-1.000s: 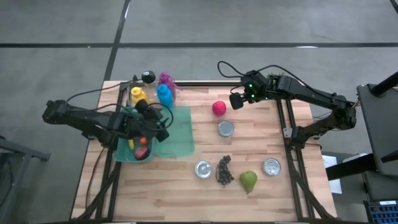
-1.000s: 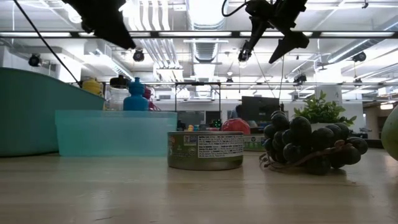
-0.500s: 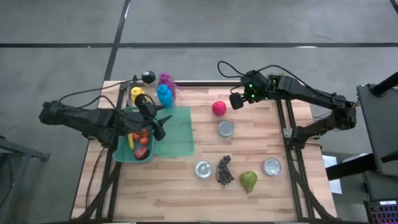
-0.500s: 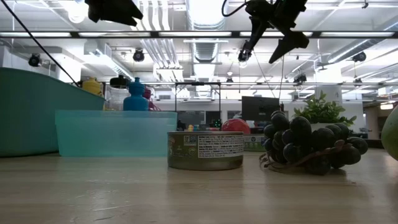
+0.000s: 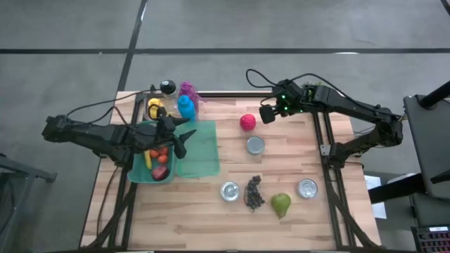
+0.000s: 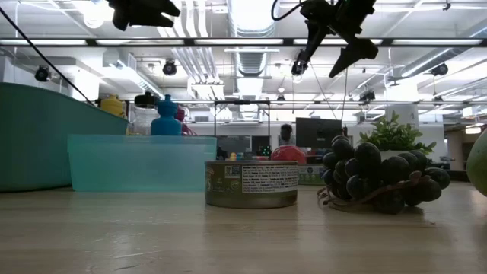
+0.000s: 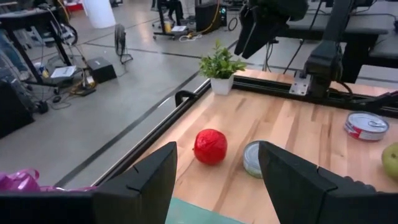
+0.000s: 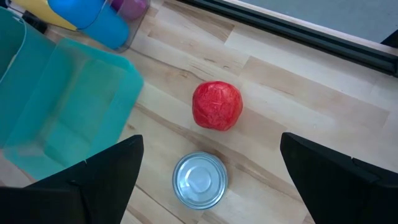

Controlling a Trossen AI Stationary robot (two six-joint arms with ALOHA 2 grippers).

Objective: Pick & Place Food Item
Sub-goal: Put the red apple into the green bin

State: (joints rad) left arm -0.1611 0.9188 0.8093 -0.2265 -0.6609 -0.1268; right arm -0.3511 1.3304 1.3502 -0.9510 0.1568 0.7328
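**A:** From the high view, where do things stand?

**B:** The left gripper [image 5: 184,138] hangs over the teal bin [image 5: 138,173], near its edge by the green open container, with nothing in its jaws, which stand part open. Inside the bin lie a yellow piece and some red pieces [image 5: 160,159]. The right gripper [image 5: 266,114] hovers just beside the red ball-shaped food [image 5: 247,122], jaws wide and empty. On the surface [image 5: 302,211] sit three cans, a grape bunch [image 5: 253,192] and a green pear [image 5: 281,204].

**A:** And the low view?

**B:** Both grippers are high above the surface. The right gripper's fingers [image 6: 351,52] spread wide. Nothing hangs from either.

**A:** Left wrist view?

**B:** Its own jaws frame the red food [image 7: 210,146] and one can [image 7: 254,158] well ahead; they hold nothing.

**A:** Right wrist view?

**B:** It looks straight down on the red food [image 8: 216,105], which lies between its wide jaws, with a can [image 8: 199,180] just beside.

**A:** So which step?

**B:** I judge it a pause between a drop-off and a fresh pick. The red food looks the likely target: the right gripper needs to descend, straddle it without nudging the can, close, then carry it to the bin.
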